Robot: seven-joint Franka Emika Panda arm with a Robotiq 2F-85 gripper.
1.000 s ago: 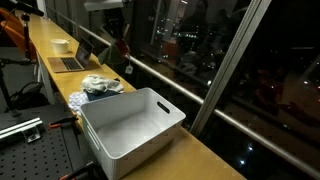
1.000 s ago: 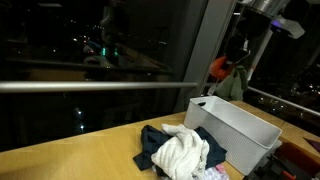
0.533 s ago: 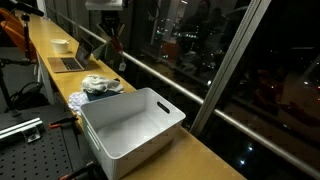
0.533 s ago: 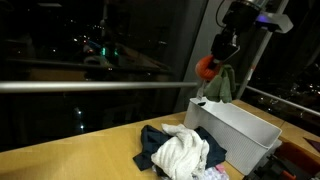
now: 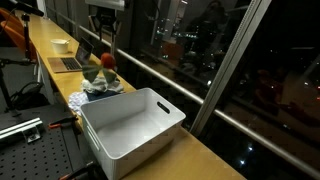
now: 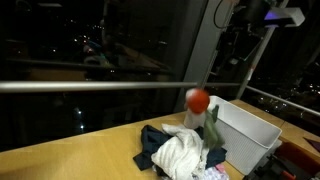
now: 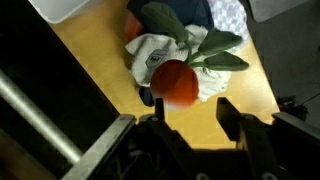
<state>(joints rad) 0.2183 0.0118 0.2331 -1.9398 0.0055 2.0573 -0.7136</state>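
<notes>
**Desk:** What do we see along the window edge of the bench (image 5: 205, 158)?

**Photographer:** We see the claw (image 6: 236, 50) hanging high above it, jaws standing wide with nothing between them. In the wrist view its dark fingers (image 7: 232, 118) frame only air.

**Desk:** And the red round thing (image 6: 198, 99)?

**Photographer:** We find it in mid-air, well below the claw and touching neither finger, with green leaf-like flaps attached. In both exterior views it floats just above the heap of clothes (image 6: 180, 150).

**Desk:** Where does that heap lie?

**Photographer:** It lies on the bench toward its window edge, just beside one end of the white bin (image 5: 150, 148), which stands across the bench's width. We make out white, dark blue and patterned cloth in the heap.

**Desk:** Anything further along?

**Photographer:** An open laptop (image 5: 74, 62) and a white cup (image 5: 61, 45) sit beyond the heap, toward the bench's far end and well apart from the claw.
</notes>
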